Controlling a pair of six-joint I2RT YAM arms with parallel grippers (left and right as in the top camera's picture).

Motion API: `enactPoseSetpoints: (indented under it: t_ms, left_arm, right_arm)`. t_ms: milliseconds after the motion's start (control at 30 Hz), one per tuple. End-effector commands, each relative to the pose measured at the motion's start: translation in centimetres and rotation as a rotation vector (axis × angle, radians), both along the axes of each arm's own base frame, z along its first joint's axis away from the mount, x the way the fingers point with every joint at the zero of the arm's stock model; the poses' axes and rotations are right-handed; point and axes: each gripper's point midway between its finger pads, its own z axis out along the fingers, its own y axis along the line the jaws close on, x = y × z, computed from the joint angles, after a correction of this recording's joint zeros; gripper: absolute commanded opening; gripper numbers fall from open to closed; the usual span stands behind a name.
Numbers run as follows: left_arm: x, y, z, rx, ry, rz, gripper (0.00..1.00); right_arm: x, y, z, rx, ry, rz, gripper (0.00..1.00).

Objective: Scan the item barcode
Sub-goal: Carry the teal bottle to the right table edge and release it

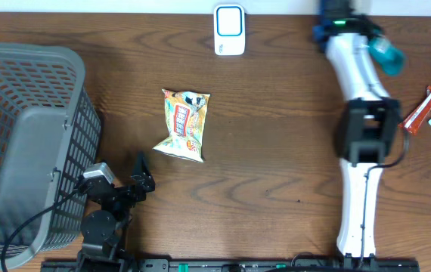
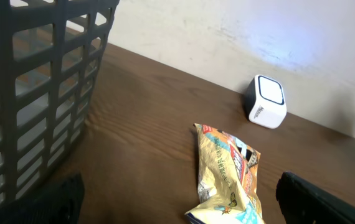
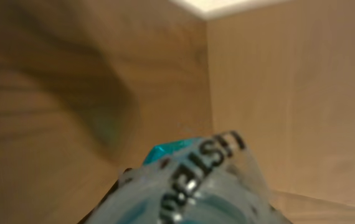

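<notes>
- Right gripper [image 1: 378, 45]: jaws partly closed on a small teal bottle. The right wrist view has the bottle in its lower middle, printed lettering across it, very near the lens; the fingers themselves are not clearly seen there.
- The arm reaches toward the far side of the table [image 1: 276, 174], to the right of the scanner [image 1: 229, 30].
- Scanner: white box with a blue-edged window, standing at the far table edge.
- Bottle relative to scanner: off to its right and well apart, about level with it along the far edge. It is not in front of the window.
- Progress, as judged: an item is picked up and held, so the grasp is done. Setting it down is left: the bottle is on the right, away from the scanner, and is soon let go. Where the barcode sits on the bottle cannot be told.
- Left gripper [image 1: 141, 175]: jaws wide apart, holding nothing, raised on the near side and left of the scanner, beside the grey basket [image 1: 19, 113].
- Snack bag [image 1: 184, 125]: lies flat on the table, nearer than the scanner and slightly left of it, untouched.
- Candy bar [image 1: 420, 109]: far right of the scanner, beyond the right arm, beside another wrapper.
</notes>
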Motion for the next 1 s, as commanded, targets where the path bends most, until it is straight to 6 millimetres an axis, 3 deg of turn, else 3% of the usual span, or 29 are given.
enactPoseSetpoints:
  t_ms: [0, 133, 267, 333, 400, 433, 533, 600, 733, 967]
  left_arm:
    - [0.0, 0.3, -1.5, 0.021, 0.040, 0.015, 0.98]
    - [0.0, 0.3, -1.5, 0.021, 0.040, 0.015, 0.98]
    - [0.0, 0.3, -1.5, 0.020, 0.040, 0.015, 0.98]
    - [0.0, 0.3, -1.5, 0.021, 0.040, 0.015, 0.98]
    - [0.0, 0.3, -1.5, 0.020, 0.040, 0.015, 0.98]
    - [0.0, 0.3, -1.5, 0.021, 0.040, 0.015, 0.98]
    - [0.0, 0.3, -1.5, 0.021, 0.040, 0.015, 0.98]
    - [0.0, 0.3, -1.5, 0.021, 0.040, 0.015, 0.98]
    - [0.0, 0.3, -1.5, 0.021, 0.040, 0.015, 0.98]
    - [0.0, 0.3, -1.5, 0.021, 0.040, 0.015, 0.98]
  right_arm:
    - [-0.9, -5.2, 2.1, 0.094, -0.102, -0.064, 0.01]
    - [-3.4, -11.6, -0.2, 0.100, -0.092, -0.179, 0.01]
    - [-6.1, -16.3, -2.7, 0.154, -0.086, -0.264, 0.01]
    - [-6.8, -17.5, -3.2, 0.169, -0.088, -0.286, 0.04]
    - [-7.6, -18.6, -3.4, 0.178, -0.091, -0.308, 0.31]
    - [-7.8, -18.8, -3.4, 0.179, -0.099, -0.317, 0.49]
    - [-7.9, -18.6, -2.9, 0.191, -0.136, -0.342, 0.85]
    - [-7.9, -18.1, -2.3, 0.204, -0.171, -0.357, 0.99]
    - [-7.1, -16.2, 0.2, 0.247, -0.228, -0.326, 0.99]
    - [-6.8, -13.5, 9.4, 0.250, -0.395, -0.261, 0.99]
